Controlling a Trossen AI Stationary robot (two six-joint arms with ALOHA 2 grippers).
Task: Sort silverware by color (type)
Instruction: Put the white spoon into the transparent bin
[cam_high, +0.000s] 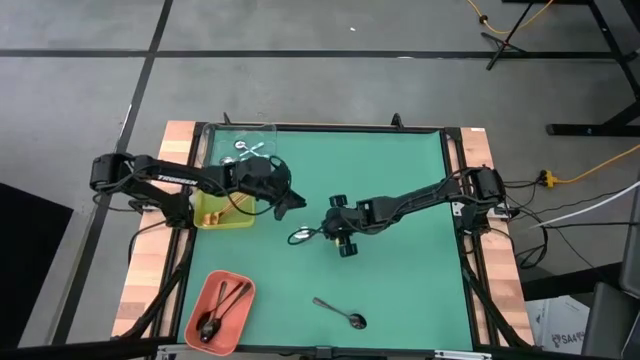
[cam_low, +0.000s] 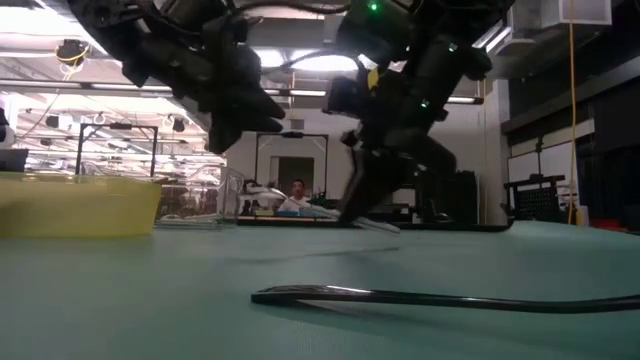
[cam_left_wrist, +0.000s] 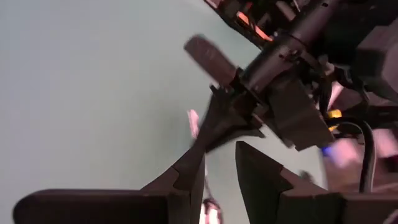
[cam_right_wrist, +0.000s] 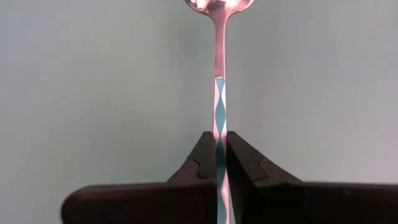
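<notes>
High view: R gripper (cam_high: 322, 232) mid-mat, silver spoon (cam_high: 301, 237) bowl pointing toward L gripper (cam_high: 290, 199) (nearer the trays, part-open, empty); R wrist view: jaws pinched shut on handle, long axis straight ahead.

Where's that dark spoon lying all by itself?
In the high view the dark spoon lies alone on the green mat near its front edge, right of the salmon-orange tray.
</notes>
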